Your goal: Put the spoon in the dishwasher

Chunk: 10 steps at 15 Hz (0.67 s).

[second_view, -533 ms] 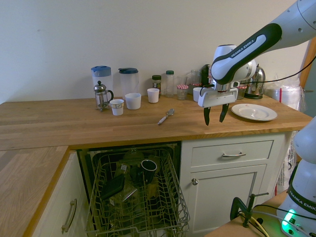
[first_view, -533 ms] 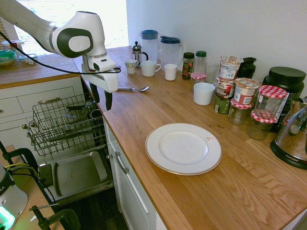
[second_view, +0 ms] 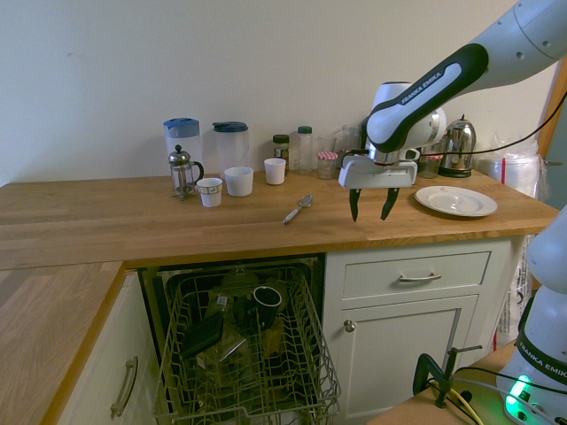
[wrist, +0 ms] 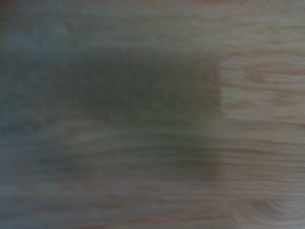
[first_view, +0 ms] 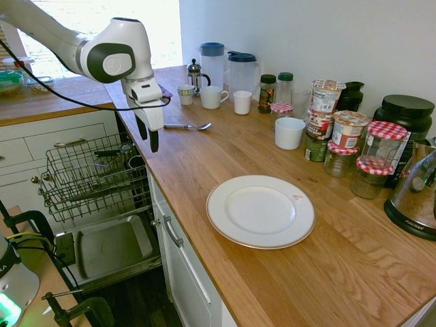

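gripper (second_view: 372,218) hanging over the wooden countertop (second_view: 106,220), fingertips down, jaws spread wide and nothing between them! and there's the silver spoon (second_view: 299,209), lying on the wood between the gripper and the white cups, well apart from those fingers. the dinner plate (second_view: 456,201) sits flat on the gripper's other side, the metal kettle (second_view: 458,149) just behind it. down below, the dishwasher (first_view: 95,177) is open, its wire rack out, a dark mug (second_view: 267,297) in there among the dishes. over by the wall, a french press (second_view: 182,173) stands beside a patterned cup (second_view: 210,192).
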{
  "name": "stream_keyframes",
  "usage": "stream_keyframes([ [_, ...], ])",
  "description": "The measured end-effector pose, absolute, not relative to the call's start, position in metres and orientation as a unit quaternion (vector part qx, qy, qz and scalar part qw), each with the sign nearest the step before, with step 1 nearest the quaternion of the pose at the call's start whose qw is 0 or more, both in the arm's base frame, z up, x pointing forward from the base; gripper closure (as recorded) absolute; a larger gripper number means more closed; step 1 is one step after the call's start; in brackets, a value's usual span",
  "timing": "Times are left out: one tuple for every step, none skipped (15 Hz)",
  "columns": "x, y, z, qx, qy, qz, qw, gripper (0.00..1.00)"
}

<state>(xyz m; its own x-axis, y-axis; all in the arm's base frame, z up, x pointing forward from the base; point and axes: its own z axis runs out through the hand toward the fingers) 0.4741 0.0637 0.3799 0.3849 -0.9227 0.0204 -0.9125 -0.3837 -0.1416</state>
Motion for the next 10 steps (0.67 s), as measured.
stream_keyframes([
  [0.488, 0.075, 0.384, -0.812, 0.578, -0.055, 0.059, 0.00],
  [0.501, 0.084, 0.389, -0.794, 0.601, -0.065, 0.062, 0.00],
  [0.515, 0.089, 0.392, -0.776, 0.623, -0.076, 0.062, 0.00],
  [0.529, 0.093, 0.397, -0.758, 0.644, -0.088, 0.063, 0.00],
  [0.544, 0.098, 0.400, -0.739, 0.663, -0.098, 0.065, 0.00],
  [0.558, 0.108, 0.400, -0.724, 0.679, -0.105, 0.066, 0.00],
  [0.572, 0.121, 0.395, -0.710, 0.693, -0.110, 0.063, 0.00],
  [0.586, 0.136, 0.388, -0.698, 0.705, -0.111, 0.056, 0.00],
  [0.600, 0.147, 0.380, -0.690, 0.714, -0.110, 0.047, 0.00],
  [0.614, 0.152, 0.375, -0.683, 0.721, -0.111, 0.042, 0.00],
])
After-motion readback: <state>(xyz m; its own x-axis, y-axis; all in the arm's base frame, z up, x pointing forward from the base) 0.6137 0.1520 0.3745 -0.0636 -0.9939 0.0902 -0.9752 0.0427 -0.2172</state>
